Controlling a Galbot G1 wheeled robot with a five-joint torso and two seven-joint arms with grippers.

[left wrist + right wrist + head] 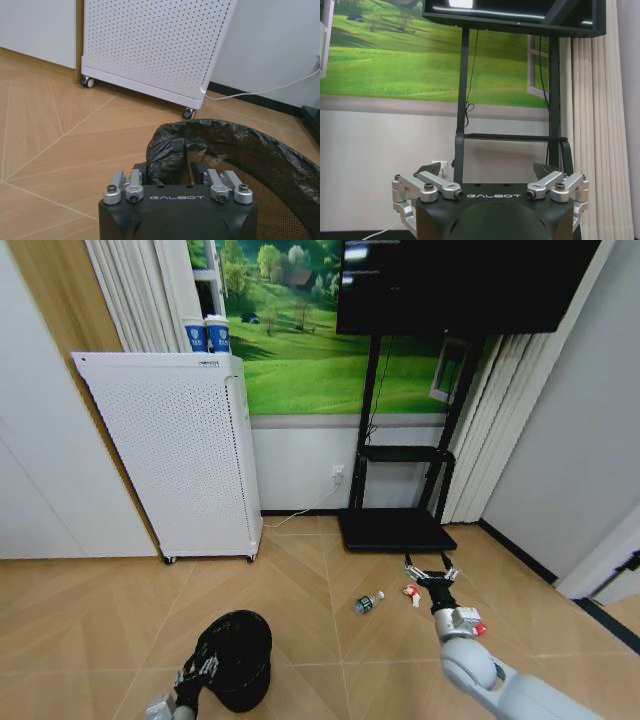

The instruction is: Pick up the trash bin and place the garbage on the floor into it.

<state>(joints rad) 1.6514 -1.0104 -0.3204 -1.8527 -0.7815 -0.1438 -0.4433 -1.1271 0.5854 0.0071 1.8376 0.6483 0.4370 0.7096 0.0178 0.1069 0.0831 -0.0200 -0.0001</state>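
Note:
The black mesh trash bin (238, 658), lined with a black bag, stands on the floor (300, 580) at the lower left. My left gripper (196, 674) is closing on its near rim; in the left wrist view the bag-covered rim (172, 145) sits between the fingers of that gripper (173, 174). The garbage lies to the right: a small clear bottle (369, 602), a red-and-white wrapper (411, 592) and another red bit (479, 628) beside my right arm. My right gripper (432, 574) hangs open just beyond the first wrapper, its fingers (429, 171) spread wide with nothing between them.
A tall white perforated cabinet (180, 455) on casters stands against the wall behind the bin. A black TV stand (395, 528) with a flat base sits just past the garbage, and a white cable (300, 510) runs along the wall. Curtains (500, 420) hang at the right.

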